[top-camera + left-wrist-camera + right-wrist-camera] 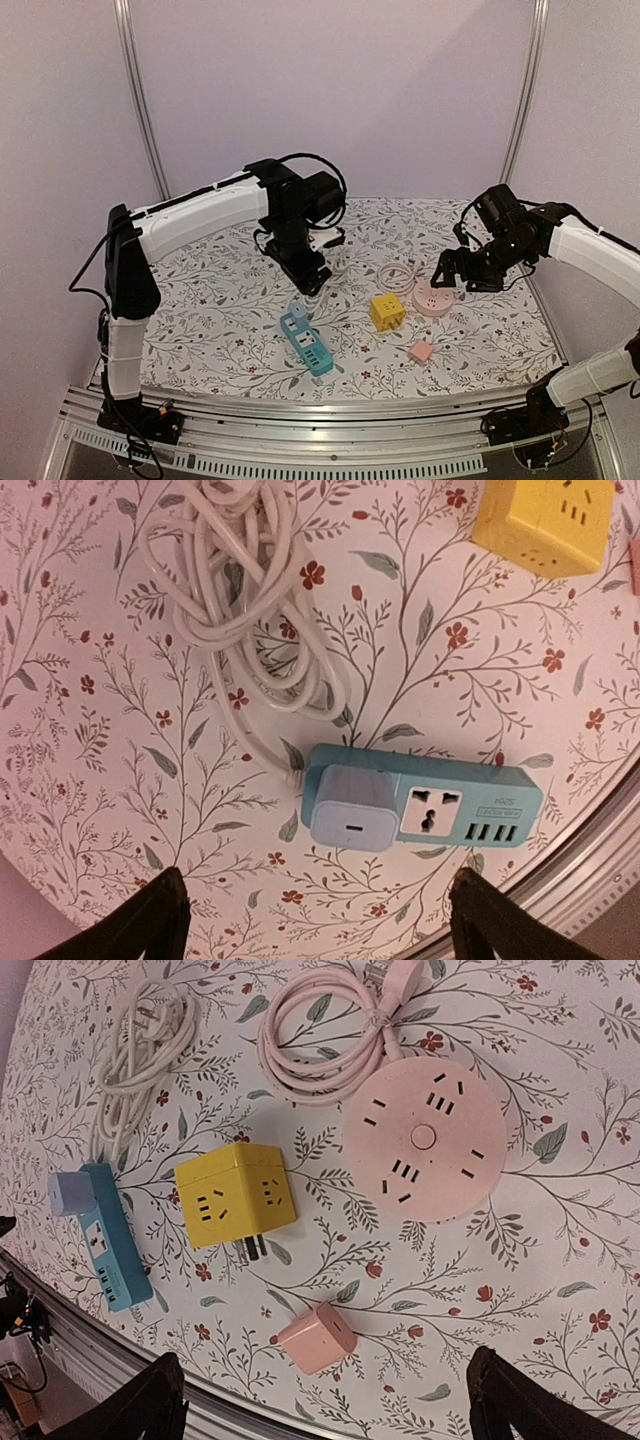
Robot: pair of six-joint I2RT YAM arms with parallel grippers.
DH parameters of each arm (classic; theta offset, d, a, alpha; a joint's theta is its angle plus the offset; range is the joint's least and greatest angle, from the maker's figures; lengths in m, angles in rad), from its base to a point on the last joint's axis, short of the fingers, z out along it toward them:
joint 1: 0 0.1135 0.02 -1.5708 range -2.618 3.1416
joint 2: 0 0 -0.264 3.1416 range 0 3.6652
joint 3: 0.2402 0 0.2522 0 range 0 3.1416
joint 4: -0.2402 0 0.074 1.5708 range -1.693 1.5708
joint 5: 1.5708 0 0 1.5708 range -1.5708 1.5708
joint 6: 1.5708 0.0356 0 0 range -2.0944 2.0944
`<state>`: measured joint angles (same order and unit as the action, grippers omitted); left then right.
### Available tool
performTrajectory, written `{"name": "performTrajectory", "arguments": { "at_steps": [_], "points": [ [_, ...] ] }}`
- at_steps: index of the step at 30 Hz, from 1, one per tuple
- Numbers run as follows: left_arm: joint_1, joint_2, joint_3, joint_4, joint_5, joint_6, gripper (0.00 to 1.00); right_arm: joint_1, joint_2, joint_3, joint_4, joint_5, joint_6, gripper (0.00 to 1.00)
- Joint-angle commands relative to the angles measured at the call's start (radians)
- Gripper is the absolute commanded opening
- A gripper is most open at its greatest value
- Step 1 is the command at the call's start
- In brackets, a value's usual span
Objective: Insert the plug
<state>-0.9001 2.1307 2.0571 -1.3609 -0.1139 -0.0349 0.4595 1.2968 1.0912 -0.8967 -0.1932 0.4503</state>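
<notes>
Fingers of the left gripper point(318, 880) hang spread and empty over the pale blue plug point(350, 823), which looks fully seated in the blue power strip point(470, 805), centre near; the right gripper point(322, 1360), also spread, hovers farther right. Insertion seems done.

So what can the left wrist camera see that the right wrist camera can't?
Only the left wrist view: just the left pincer, open. Only the right wrist view: the round pink socket, its pink cord, the small pink plug and the open right pincer. Both: the blue power strip with a pale adapter plugged in, the white cord, the yellow cube and the flowery tablecloth.
</notes>
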Motion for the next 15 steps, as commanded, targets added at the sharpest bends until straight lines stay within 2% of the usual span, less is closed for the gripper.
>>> {"name": "performTrajectory", "arguments": {
  "at_steps": [1,8,15],
  "points": [
    [0.009,-0.064,0.046,-0.011,-0.023,-0.05,0.96,0.002,-0.033,-0.047,0.012,-0.002,0.028,0.97],
    [-0.001,-0.144,0.052,0.015,-0.05,-0.103,0.97,0.038,-0.075,-0.132,0.015,-0.003,0.075,0.96],
    [-0.003,-0.202,0.099,0.035,-0.177,-0.144,0.99,0.072,-0.104,-0.203,0.035,-0.009,0.154,0.96]
  ]
}}
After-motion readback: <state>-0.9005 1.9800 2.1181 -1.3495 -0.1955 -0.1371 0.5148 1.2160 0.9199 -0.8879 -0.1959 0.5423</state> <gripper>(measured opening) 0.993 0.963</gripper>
